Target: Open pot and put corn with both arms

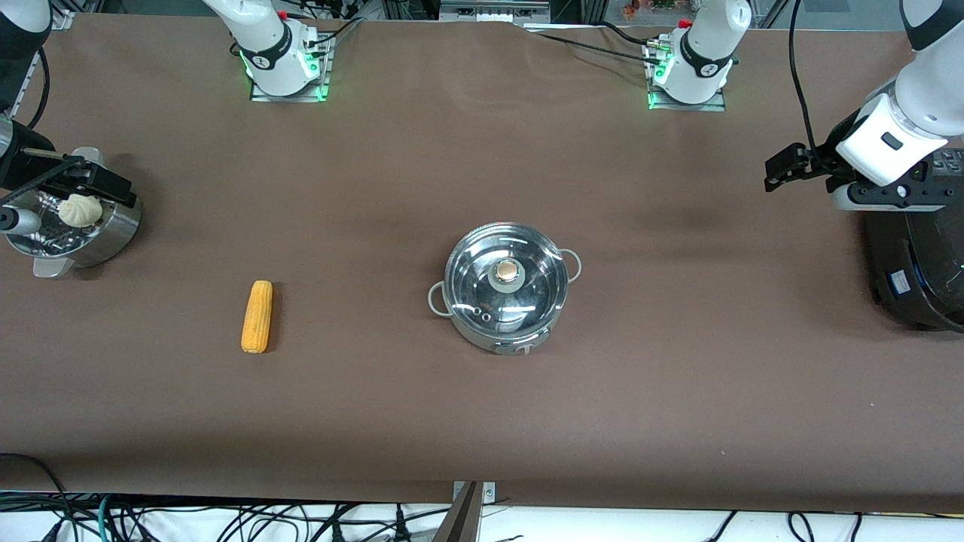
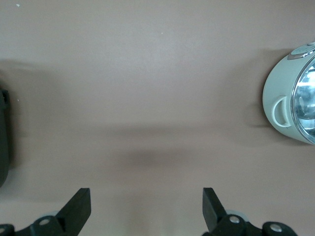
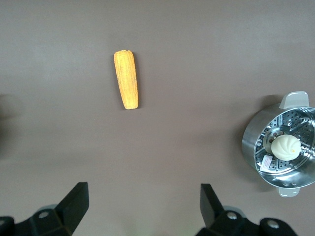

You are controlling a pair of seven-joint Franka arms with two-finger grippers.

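Steel and glass sit mid-tabletop (image 1: 482,421): the pot (image 1: 506,286) is closed, its lid (image 1: 506,280) on with the tan knob (image 1: 507,269) upward, an easy top grasp. The corn (image 1: 257,316) lies flat toward the right arm's end, well apart from the pot. The right gripper (image 3: 142,206) hangs over bare table to one side of the steamer bowl (image 1: 71,226) holding a bun (image 1: 80,210), fingers (image 3: 76,201) spread, empty. The left gripper (image 2: 146,206) hovers beside the black cooker (image 1: 915,263), fingers (image 2: 78,204) also apart. I judge each arm is placed nearest its own job: lid, corn.
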